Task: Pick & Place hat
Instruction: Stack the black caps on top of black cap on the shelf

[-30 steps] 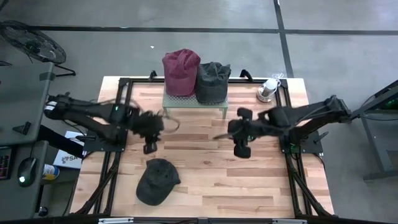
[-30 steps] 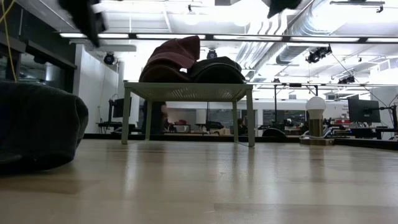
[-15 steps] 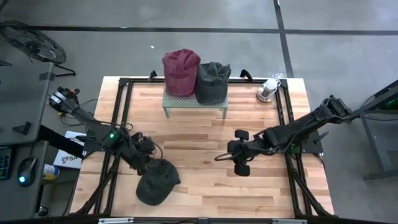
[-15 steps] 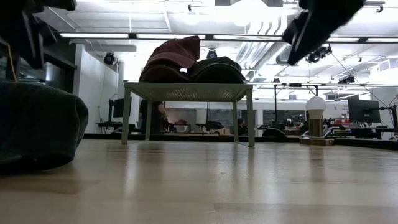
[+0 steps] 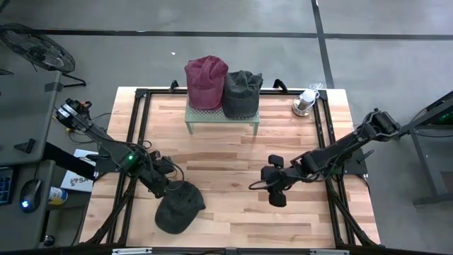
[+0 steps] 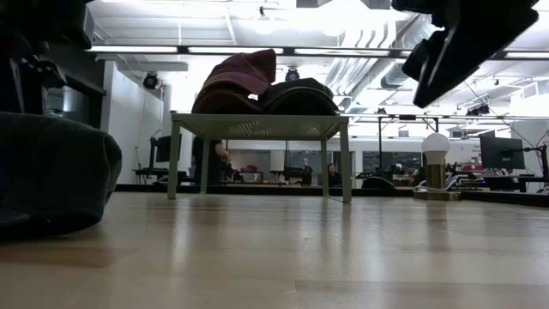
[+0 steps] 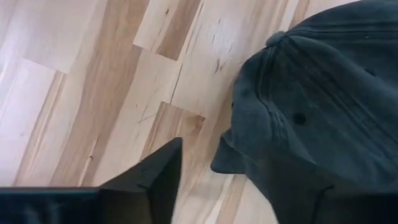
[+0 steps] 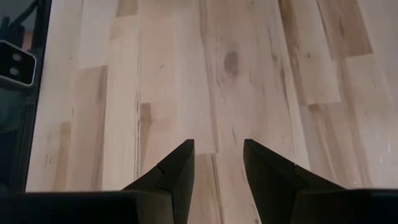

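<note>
Since prev. frames: left gripper point(image 5: 172, 185) dropped from mid-table height to the dark cap point(image 5: 178, 207); right gripper point(image 5: 277, 195) slid toward near edge and lowered. Cap itself unmoved.

Cap: flat on wood table point(image 5: 226, 149), near-left area, crown up, button on top visible in left wrist view point(image 7: 311, 118). Not lifted yet.

Left gripper: at cap's far-left rim, touching or just beside, can't tell which. One finger point(image 7: 155, 177) seen above bare wood next to cap edge; other finger hidden, probably over the fabric. Jaws partly open, nothing gripped so far.

Right gripper: mid-right of table, well apart from cap, hovering over bare boards. Fingers point(image 8: 177, 171) parted with a clear gap, empty. Waiting.

Further out: small stand point(image 5: 221, 117) at far side, carrying red cap point(image 5: 206, 80) and black cap point(image 5: 242, 91) side by side. Likely drop spot; little free room left on it. Lamp-like object point(image 5: 304, 103) at far-right corner.

Risks (judgement):
- grip at very rim → soft fabric may slip out on lift.
- finger above wood may push cap away instead of getting under the edge.
- crowded stand → placing a third cap could knock a neighbour off.
</note>
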Available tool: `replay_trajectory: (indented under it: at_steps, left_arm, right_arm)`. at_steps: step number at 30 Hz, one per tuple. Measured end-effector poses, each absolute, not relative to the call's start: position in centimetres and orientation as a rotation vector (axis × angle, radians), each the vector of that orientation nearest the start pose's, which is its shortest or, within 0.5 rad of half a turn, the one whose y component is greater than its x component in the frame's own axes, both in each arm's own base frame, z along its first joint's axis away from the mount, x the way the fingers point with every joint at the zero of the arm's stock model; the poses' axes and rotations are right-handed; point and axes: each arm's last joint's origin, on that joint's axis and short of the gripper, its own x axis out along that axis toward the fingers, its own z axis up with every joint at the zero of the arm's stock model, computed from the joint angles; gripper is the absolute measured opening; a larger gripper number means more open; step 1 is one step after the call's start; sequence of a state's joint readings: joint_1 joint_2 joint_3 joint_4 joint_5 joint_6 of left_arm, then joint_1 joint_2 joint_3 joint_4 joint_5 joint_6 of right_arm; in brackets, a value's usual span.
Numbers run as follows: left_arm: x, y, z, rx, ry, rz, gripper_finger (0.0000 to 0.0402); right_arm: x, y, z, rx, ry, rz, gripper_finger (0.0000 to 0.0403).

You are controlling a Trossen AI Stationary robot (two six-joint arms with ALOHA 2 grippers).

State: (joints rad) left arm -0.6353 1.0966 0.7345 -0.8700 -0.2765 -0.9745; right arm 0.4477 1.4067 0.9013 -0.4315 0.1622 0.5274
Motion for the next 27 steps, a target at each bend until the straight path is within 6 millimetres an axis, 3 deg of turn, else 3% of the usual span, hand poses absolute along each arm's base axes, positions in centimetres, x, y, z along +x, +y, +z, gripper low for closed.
replay_trajectory:
  at_steps: [4,8,20,27]
  left_arm:
    - [15.1,-10.2,21.8,-0.335,1.128,0.226,0.0252]
    - [15.0,-10.4,21.7,-0.344,1.168,0.182,0.0276]
    - [16.4,-8.5,21.7,-0.336,1.188,0.122,0.028]
    - [16.6,-6.0,19.6,-0.422,1.254,0.073,0.028]
  right_arm:
    - [25.2,11.9,22.1,0.207,0.919,0.037,0.013]
    - [25.3,12.0,22.2,0.205,0.902,0.046,0.013]
    - [25.5,12.0,22.3,0.154,0.869,0.047,0.013]
    - [25.4,12.0,22.3,0.146,0.871,0.054,0.013]
